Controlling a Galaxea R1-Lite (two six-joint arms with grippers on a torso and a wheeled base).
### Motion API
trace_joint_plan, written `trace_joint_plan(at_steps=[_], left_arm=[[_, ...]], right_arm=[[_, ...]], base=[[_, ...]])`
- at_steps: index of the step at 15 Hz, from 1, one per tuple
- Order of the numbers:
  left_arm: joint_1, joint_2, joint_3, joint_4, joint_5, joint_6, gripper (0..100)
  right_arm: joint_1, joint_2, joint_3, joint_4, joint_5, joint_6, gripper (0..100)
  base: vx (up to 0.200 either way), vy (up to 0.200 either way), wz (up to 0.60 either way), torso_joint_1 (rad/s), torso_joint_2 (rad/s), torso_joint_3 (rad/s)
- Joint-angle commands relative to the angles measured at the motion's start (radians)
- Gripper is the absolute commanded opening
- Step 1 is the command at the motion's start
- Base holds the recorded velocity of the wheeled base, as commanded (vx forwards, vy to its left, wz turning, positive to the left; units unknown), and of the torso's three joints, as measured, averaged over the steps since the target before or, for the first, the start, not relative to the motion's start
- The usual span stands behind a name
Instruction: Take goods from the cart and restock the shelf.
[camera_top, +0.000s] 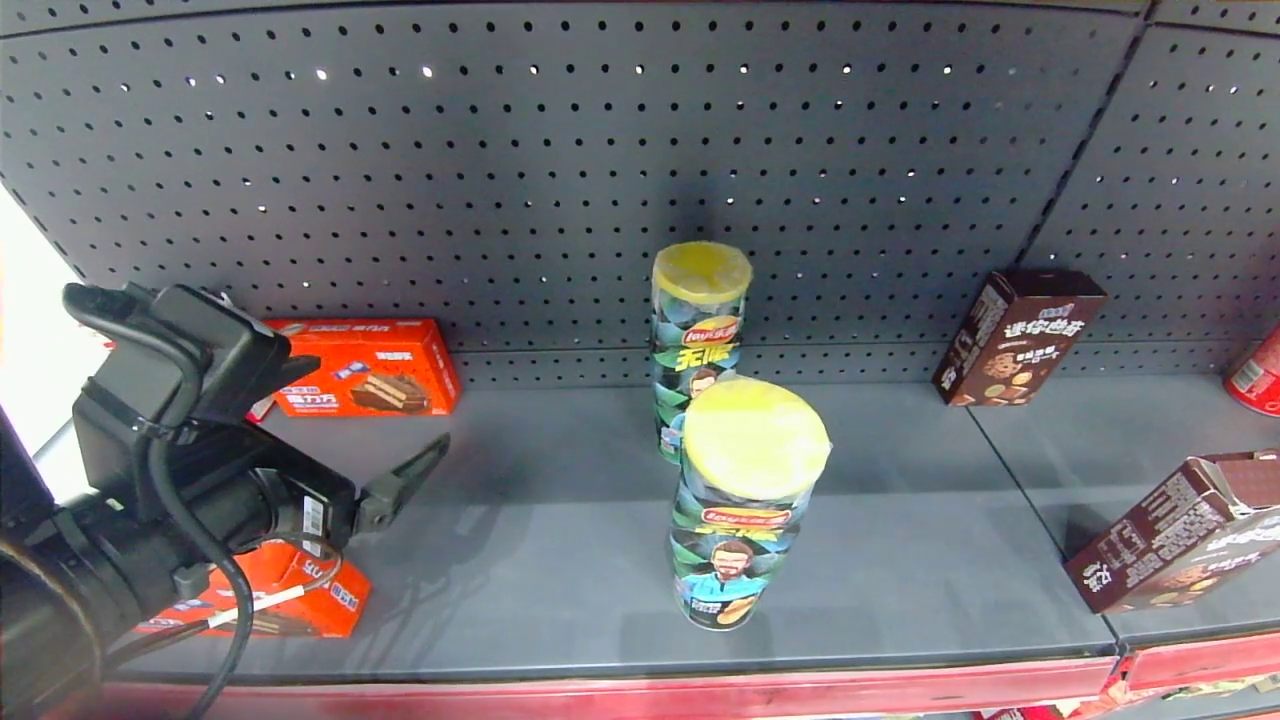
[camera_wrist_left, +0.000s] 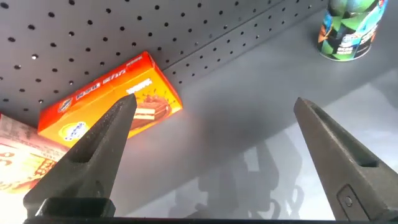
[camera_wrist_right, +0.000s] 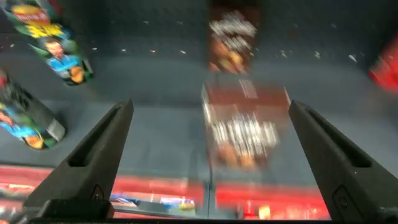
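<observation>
My left gripper (camera_top: 380, 410) hangs open over the left end of the grey shelf (camera_top: 560, 560), with nothing between its fingers. In the left wrist view the left gripper (camera_wrist_left: 214, 104) faces an orange wafer box (camera_wrist_left: 115, 93) lying against the pegboard. That box (camera_top: 360, 365) sits at the back left, and a second orange box (camera_top: 290, 600) lies at the front left beneath the arm. My right gripper (camera_wrist_right: 209, 109) is open and empty, in front of a brown cookie box (camera_wrist_right: 245, 127) near the shelf's front edge.
Two yellow-lidded chip cans stand mid-shelf, one at the back (camera_top: 700, 340) and one in front (camera_top: 745, 500). Brown boxes sit at the back right (camera_top: 1020, 335) and front right (camera_top: 1180, 530). A red can (camera_top: 1258, 375) is at the far right. Bare deck lies between the orange boxes and the cans.
</observation>
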Motion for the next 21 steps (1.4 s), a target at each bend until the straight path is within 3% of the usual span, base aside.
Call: trace_joint_plan(at_steps=[1, 5, 9, 21], left_arm=[[0.004, 0.000, 0.002, -0.001, 0.001, 0.000, 100], [0.005, 0.002, 0.000, 0.001, 0.001, 0.000, 100], [0.024, 0.003, -0.001, -0.001, 0.001, 0.000, 100], [0.038, 0.006, -0.001, -0.002, 0.001, 0.000, 100]], right_arm=[[0.079, 0.340, -0.180, -0.053, 0.049, -0.066, 100], [0.172, 0.475, -0.236, -0.053, 0.050, -0.131, 100], [0.335, 0.643, -0.317, -0.055, 0.052, -0.165, 100], [0.531, 0.860, -0.349, -0.049, 0.069, -0.259, 100]], base=[[0.000, 0.000, 0.00, 0.000, 0.00, 0.000], [0.000, 0.000, 0.00, 0.000, 0.00, 0.000], [0.000, 0.000, 0.00, 0.000, 0.00, 0.000], [0.000, 0.000, 0.00, 0.000, 0.00, 0.000]])
